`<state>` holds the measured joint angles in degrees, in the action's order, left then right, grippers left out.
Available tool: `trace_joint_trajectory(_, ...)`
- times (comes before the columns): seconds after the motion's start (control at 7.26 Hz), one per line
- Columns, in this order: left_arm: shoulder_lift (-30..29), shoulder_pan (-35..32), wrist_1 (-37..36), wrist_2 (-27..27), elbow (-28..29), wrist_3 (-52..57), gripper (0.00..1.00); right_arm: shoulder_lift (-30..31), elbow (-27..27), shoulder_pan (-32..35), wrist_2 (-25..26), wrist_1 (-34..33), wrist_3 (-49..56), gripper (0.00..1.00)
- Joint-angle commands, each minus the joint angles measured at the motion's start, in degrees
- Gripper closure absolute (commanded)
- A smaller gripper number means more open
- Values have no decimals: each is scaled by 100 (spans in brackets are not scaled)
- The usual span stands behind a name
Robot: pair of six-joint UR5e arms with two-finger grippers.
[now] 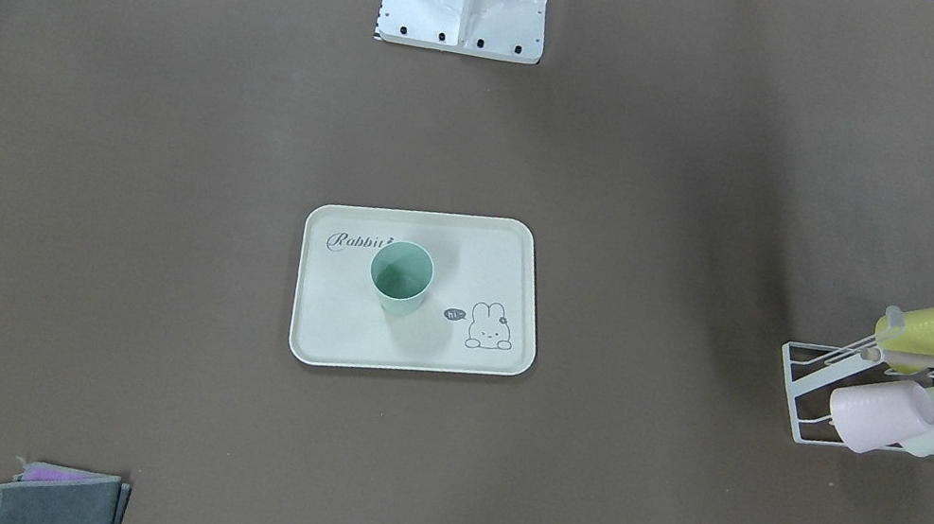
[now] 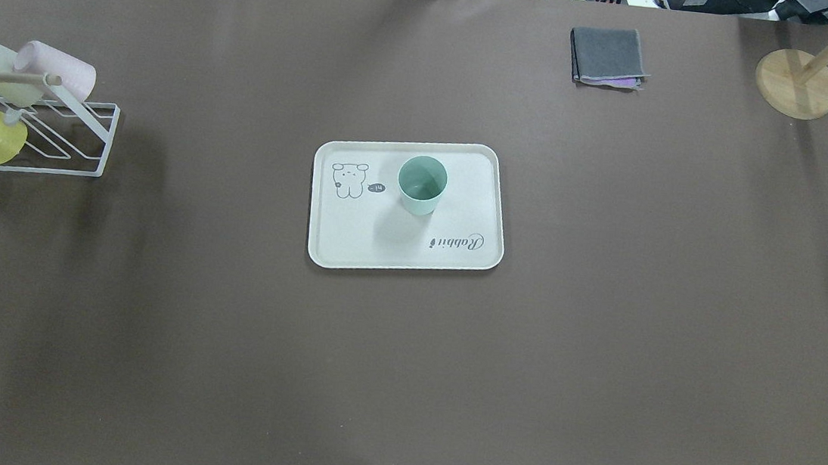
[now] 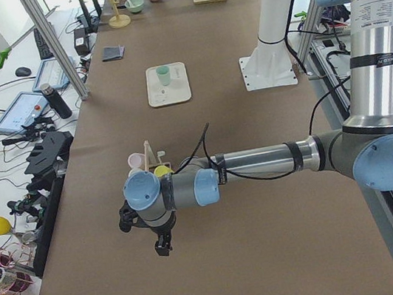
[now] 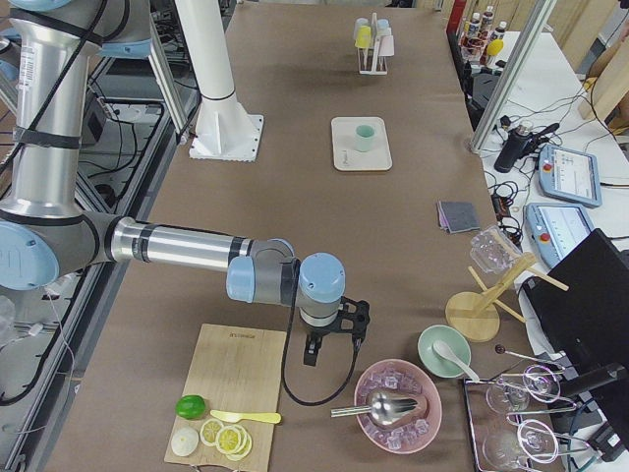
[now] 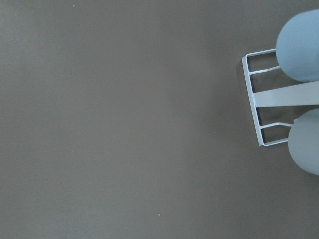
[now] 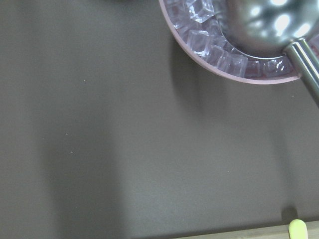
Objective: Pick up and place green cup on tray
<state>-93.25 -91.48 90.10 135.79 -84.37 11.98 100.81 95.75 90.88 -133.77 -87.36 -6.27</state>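
Front view: green cup (image 1: 401, 277) stands upright on the tray (image 1: 376, 344), just beside its "Rabbit" script.
Overhead: cup rack (image 2: 82, 113) sits well apart from the tray, on the robot's left side.
Left side view: left gripper (image 3: 163, 245) hangs far from the tray; you cannot tell whether it is open or closed.
Right side view: right gripper (image 4: 313, 353) is also far from the tray; you cannot read its state here either.

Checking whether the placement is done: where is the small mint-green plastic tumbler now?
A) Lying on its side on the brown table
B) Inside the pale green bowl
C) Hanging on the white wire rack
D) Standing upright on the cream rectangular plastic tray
D: the small mint-green plastic tumbler stands upright, open mouth up, inside the rim of the cream rectangular plastic tray.
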Motion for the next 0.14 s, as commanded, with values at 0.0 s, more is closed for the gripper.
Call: trace_joint_trajectory(0.0,0,-1,-10,0,-9,-12,1,0,-3,0,0,0,-6,0)
